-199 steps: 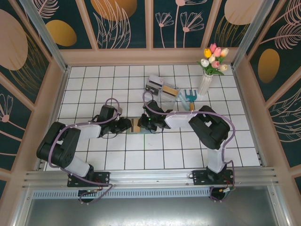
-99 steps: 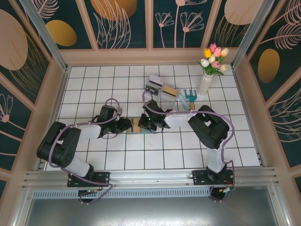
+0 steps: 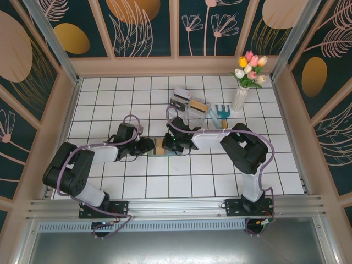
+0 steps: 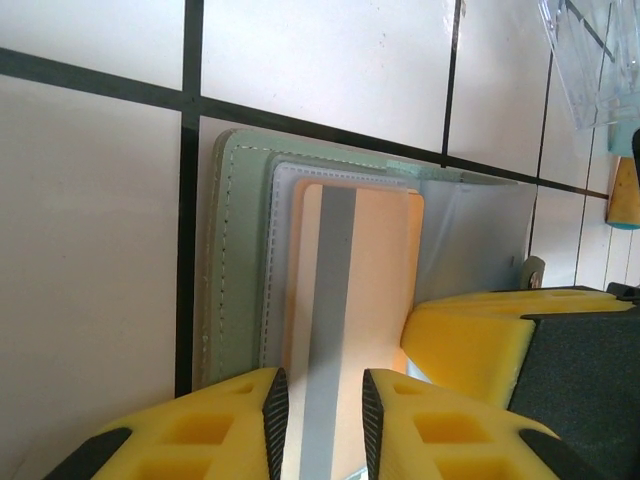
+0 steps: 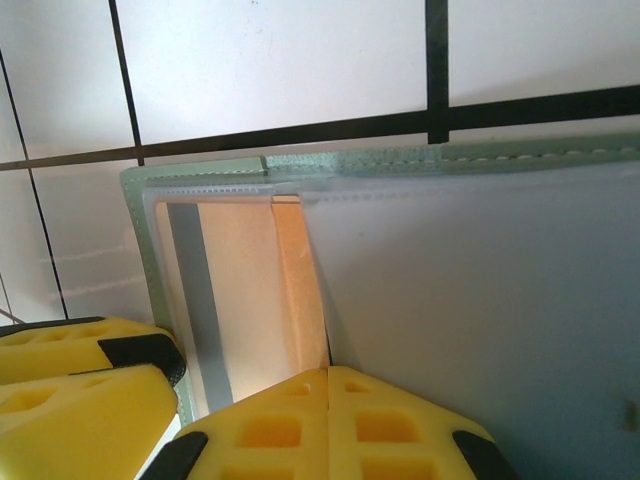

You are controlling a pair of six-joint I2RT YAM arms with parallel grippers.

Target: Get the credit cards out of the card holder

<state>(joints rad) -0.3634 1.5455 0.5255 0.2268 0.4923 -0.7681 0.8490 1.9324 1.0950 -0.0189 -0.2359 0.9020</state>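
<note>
The overhead camera is showing the whole desk (image 3: 110, 99). Both arms are reaching inward and meeting over the wallet (image 3: 159, 147), which is lying near the middle of the white tiles. Farther back and to the right, a clear plastic tray (image 3: 198, 110) is sitting beside a teal garden fork (image 3: 221, 114) and a vase of tulips (image 3: 239, 100). What the tray is holding is too small to tell from up there.

The wrist cameras are giving the detail that the overhead one is missing. The wallet is lying open and flat. It is grey-green with pale stitching along its edge, and a frosted clear pocket (image 5: 480, 300) is covering its inside. A tan-orange card (image 4: 365, 270) with a grey stripe running along its length is sitting in the wallet, close to the stitched end.

The left claw (image 4: 320, 408) is hovering over the card, released, with its pads parted a little and the grey stripe showing through the gap. The right claw (image 5: 328, 385) is clenched with its pads pressed together, and its tip is sitting on the wallet right at the card's long edge. Whether it is pinching the pocket's film cannot be told. The left wrist camera is also catching the right claw's yellow finger just beside the card.
</note>
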